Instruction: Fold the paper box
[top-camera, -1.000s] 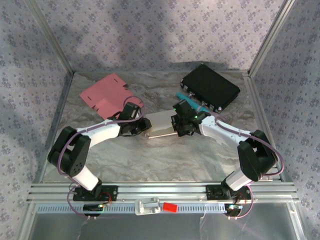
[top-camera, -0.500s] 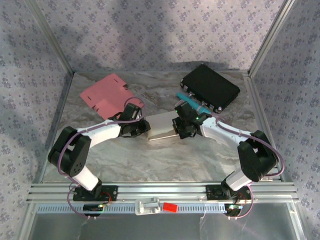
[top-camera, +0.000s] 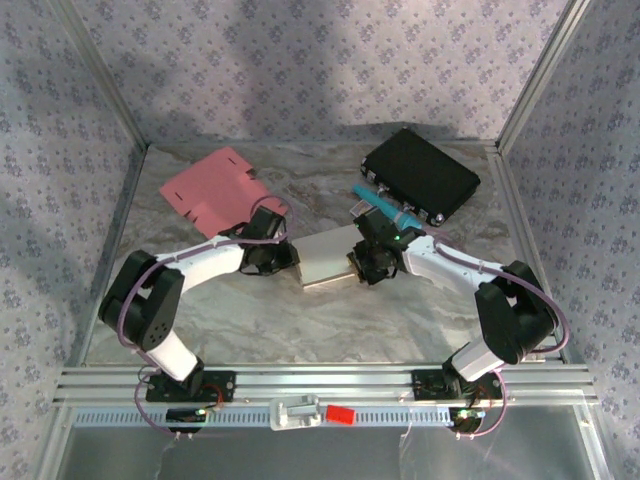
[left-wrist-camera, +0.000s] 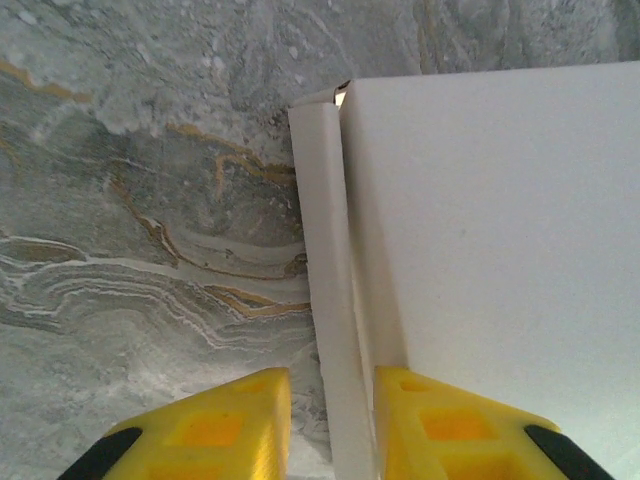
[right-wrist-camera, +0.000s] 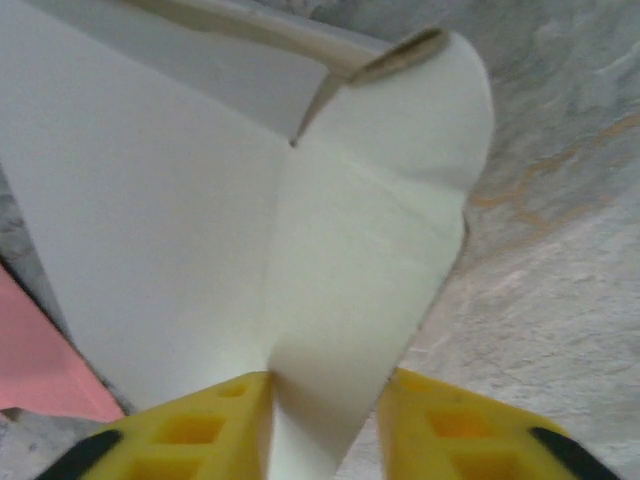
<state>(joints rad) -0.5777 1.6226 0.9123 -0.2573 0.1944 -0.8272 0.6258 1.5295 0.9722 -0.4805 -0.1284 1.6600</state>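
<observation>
Progress of folding, overhead view: paper box lies at mid-worktop as a low, flattish white form. The left gripper is at its left edge and the right gripper at its right edge. On this evidence the main panels are creased and brought together, but the ends are not yet closed. Tucking the flaps and squaring the body appear to remain. A pink die-cut card sheet lies flat and unfolded, close by the box at the back left. A black case sits at the far right, with a teal tool just beside it.

Left wrist view: a narrow side flap runs along the edge of the broad white top panel. The jaws straddle this flap, narrowly apart. One yellow finger touches the flap. A strip of worktop shows between the flap and the other finger, so no pinch is made.

Right wrist view: a rounded end flap curls up from the box, untucked, and passes between the two fingers. The jaws stand partly apart with the face of the flap filling the gap, and it looks loose rather than clamped.

Surface and room: the worktop is a matte grey marble-patterned sheet with ochre veins. Walls in a pale lilac small-floral print enclose it on three sides, with aluminium posts at the corners. An aluminium rail along the near edge carries the arm bases.
</observation>
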